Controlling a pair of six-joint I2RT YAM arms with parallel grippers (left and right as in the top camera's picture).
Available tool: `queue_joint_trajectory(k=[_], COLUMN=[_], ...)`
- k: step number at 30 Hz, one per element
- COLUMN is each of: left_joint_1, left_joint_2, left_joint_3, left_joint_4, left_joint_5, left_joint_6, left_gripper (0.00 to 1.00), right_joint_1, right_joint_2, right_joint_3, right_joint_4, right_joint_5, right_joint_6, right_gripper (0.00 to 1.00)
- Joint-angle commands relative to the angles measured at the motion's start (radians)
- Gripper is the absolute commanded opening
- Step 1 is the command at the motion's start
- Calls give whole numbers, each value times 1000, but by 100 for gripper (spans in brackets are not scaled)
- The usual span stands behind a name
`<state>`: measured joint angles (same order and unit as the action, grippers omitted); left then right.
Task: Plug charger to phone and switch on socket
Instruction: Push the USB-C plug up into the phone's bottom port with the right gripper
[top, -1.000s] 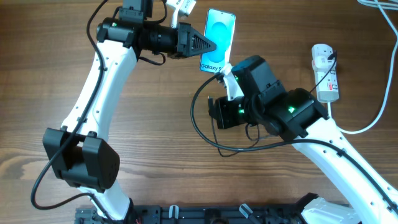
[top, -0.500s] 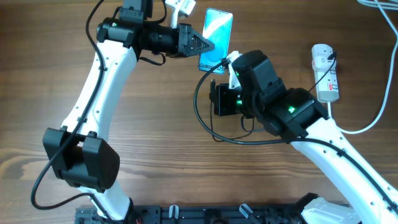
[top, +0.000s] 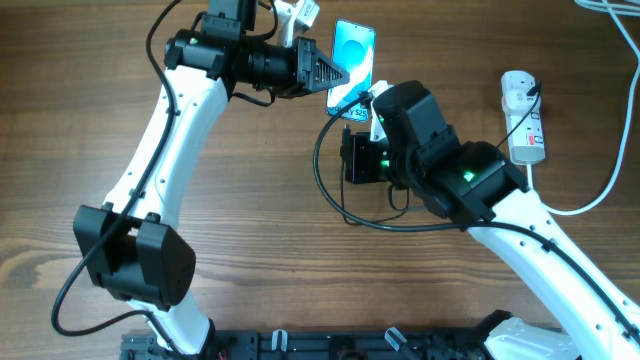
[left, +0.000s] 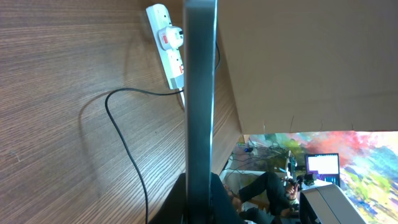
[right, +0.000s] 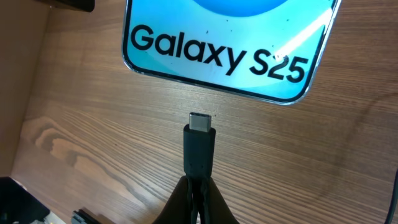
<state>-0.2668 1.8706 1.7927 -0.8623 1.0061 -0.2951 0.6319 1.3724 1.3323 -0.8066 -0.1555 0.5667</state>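
My left gripper (top: 335, 72) is shut on the phone (top: 353, 52), holding it front and back near one long edge with the cyan screen facing up. In the left wrist view the phone (left: 200, 93) shows edge on between the jaws (left: 199, 202). My right gripper (top: 360, 104) is shut on the charger plug (right: 199, 149). Its connector tip (right: 199, 119) points at the phone's short end marked "Galaxy S25" (right: 217, 53), a small gap away. The black charger cable (top: 325, 185) loops under the right arm. The socket (top: 523, 120) lies at the right with the white adapter (top: 515, 88) in it.
A thicker white cable (top: 600, 195) runs from the socket to the right table edge. In the left wrist view the socket (left: 169, 53) and black cable (left: 124, 134) lie near the table's far edge, with room clutter beyond.
My right gripper has moved with the plug, closer to the phone's lower end. My left gripper has turned the phone slightly.
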Motion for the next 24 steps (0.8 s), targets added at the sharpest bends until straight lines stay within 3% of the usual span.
queue_joint_trajectory(k=[1, 24], left_joint_1=[-5, -5], left_joint_2=[-36, -36], left_joint_3=[6, 6], left_joint_4=[7, 6], left_joint_5=[14, 77], left_joint_6=[-5, 51], left_gripper=[4, 4], right_joint_1=[-1, -4], right_joint_2=[5, 32], right_joint_3=[10, 10], right_joint_4=[-2, 20], right_joint_5=[14, 3], right_joint_6=[21, 35], right_gripper=[4, 4])
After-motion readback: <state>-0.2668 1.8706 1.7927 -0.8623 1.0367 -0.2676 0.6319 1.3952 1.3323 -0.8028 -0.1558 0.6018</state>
